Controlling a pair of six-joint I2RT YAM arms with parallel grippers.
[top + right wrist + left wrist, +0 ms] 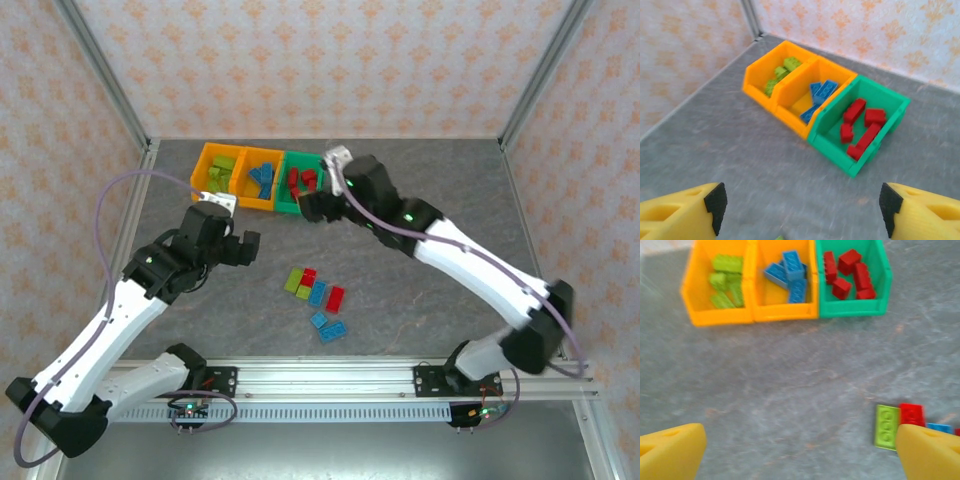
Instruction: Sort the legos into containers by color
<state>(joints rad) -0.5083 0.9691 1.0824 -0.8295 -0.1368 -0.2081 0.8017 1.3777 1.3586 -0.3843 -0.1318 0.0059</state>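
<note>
From the top camera we see the containers in a row at the far side of the surface (430,180). The left orange bin (201,166) holds lime bricks, the middle orange bin (258,204) holds blue ones and the green bin (300,155) holds red ones. The loose legos (317,293) lie mid-surface, well apart from the bins. The right end effector (310,208) hangs at the green bin's near edge.

In the left wrist view, the left end effector (800,455) stands wide apart and empty. A lime brick (886,426) lies just beside one finger.

In the right wrist view, the jaws are apart with nothing between them.

We judge the sorting well along and at a fresh pickup. The next move calls for centring over one loose brick and lowering. We can read no brand or writing.
</note>
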